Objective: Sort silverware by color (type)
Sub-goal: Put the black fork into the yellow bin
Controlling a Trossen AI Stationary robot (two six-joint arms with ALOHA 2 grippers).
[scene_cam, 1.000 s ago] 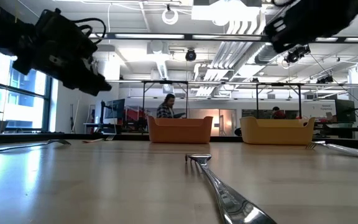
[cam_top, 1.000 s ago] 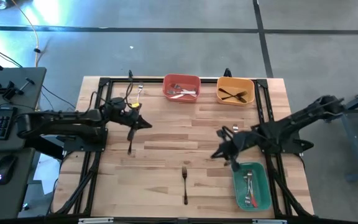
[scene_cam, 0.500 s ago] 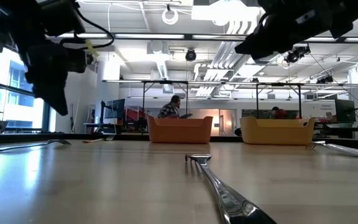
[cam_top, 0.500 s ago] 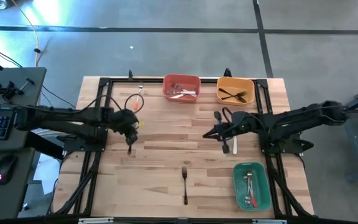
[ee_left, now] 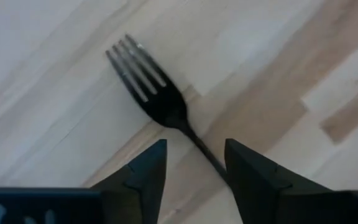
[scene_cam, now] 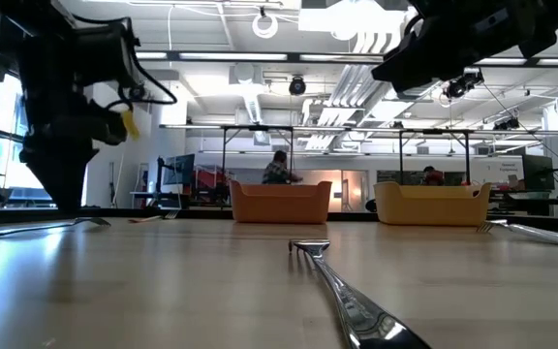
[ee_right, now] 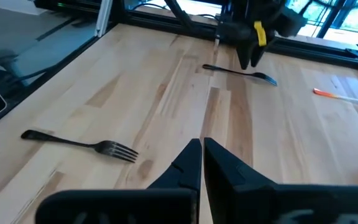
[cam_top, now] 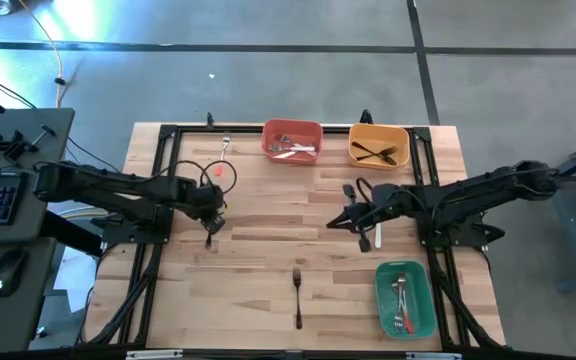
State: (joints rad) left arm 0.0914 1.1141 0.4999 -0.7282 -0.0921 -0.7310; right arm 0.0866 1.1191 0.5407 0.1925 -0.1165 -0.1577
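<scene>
- Wooden table (cam_top: 268,260) is filling the middle of the high view, with grey floor around it and an open workshop showing behind it in the low view.
- Three bins are sitting on the table: red bin (cam_top: 292,139) and yellow bin (cam_top: 379,145) at upper centre, teal bin (cam_top: 404,298) at lower right, each already holding forks.
- Left gripper (cam_top: 209,213) is now pointing down at left of centre, directly over a black fork (ee_left: 157,106); a second ago it was higher and angled sideways.
- Its fingers (ee_left: 143,174) were closed a second ago and are now standing apart, straddling the fork's handle without gripping it.
- Judgement: this arm is starting a pick of the black fork, which presumably belongs in the yellow bin; the next move calls for a short descent and a clean closure on the thin handle.
- Right gripper (cam_top: 351,218) is hovering right of centre, having come away from the teal bin; its fingers are pressed together and holding nothing.
- White fork (cam_top: 376,228) is lying just beside the right gripper.
- Another black fork (cam_top: 297,293) is lying at lower centre, and a red-handled fork (cam_top: 226,152) at upper left.
- Four forks are remaining loose, so sorting is well advanced but unfinished.
</scene>
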